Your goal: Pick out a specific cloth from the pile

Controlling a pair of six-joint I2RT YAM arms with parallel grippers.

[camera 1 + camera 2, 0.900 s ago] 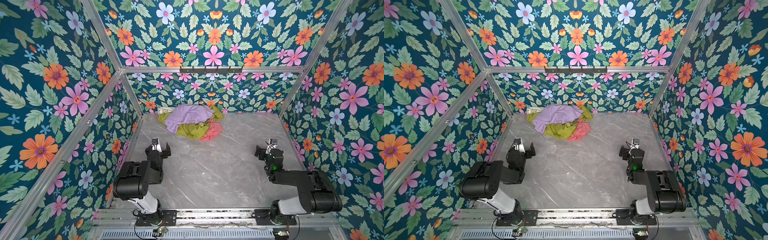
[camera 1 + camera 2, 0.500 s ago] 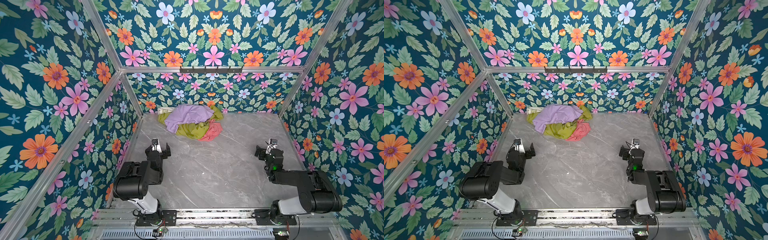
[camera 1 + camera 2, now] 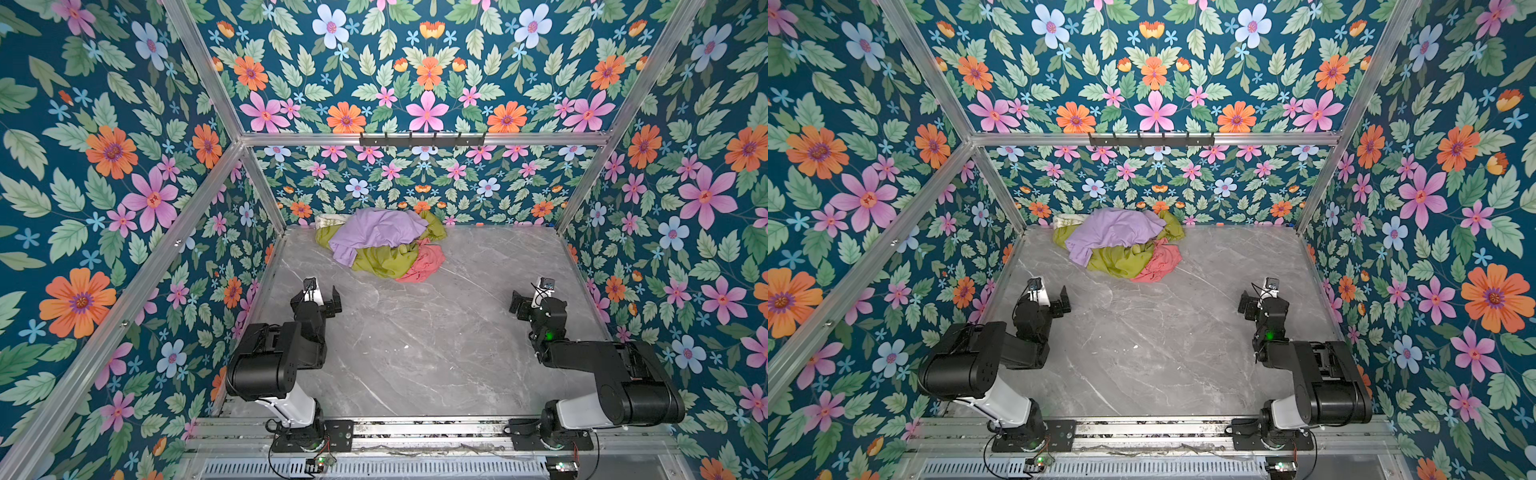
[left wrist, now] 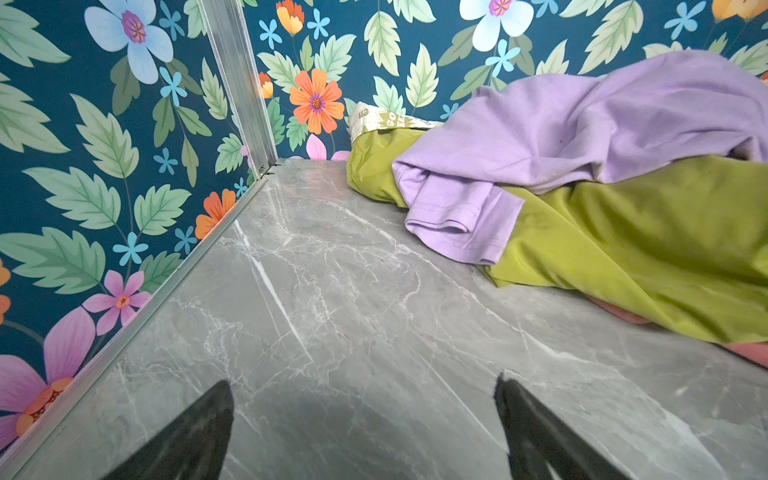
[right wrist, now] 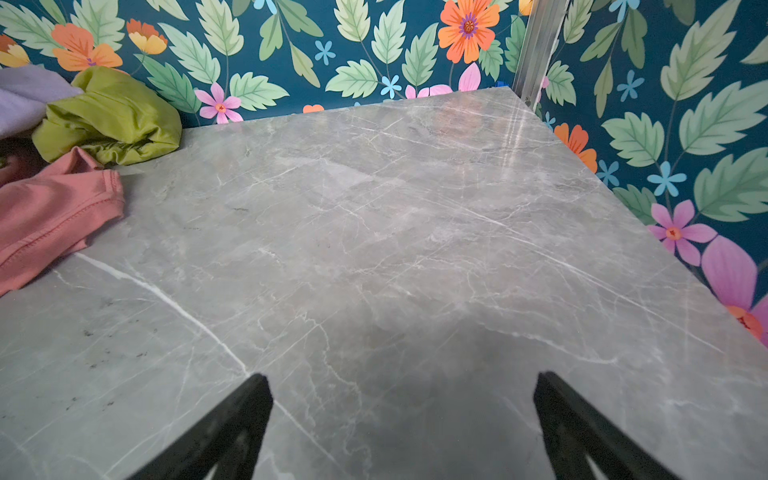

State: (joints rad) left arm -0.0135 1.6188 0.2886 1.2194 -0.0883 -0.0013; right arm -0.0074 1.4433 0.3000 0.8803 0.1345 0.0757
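The pile (image 3: 380, 245) sits at the far edge of the desk (image 3: 415, 345), left of its middle. The pink cloth (image 3: 424, 264) lies on the pile's near right side, resting on the desk and partly tucked under the green cloth (image 3: 380, 264), with the lilac cloth (image 3: 374, 232) on top of the heap. The left hand (image 4: 361, 386) is near the left edge and the right hand (image 5: 402, 376) near the right edge. Both are spread wide, hold nothing, and are well apart from the pile.
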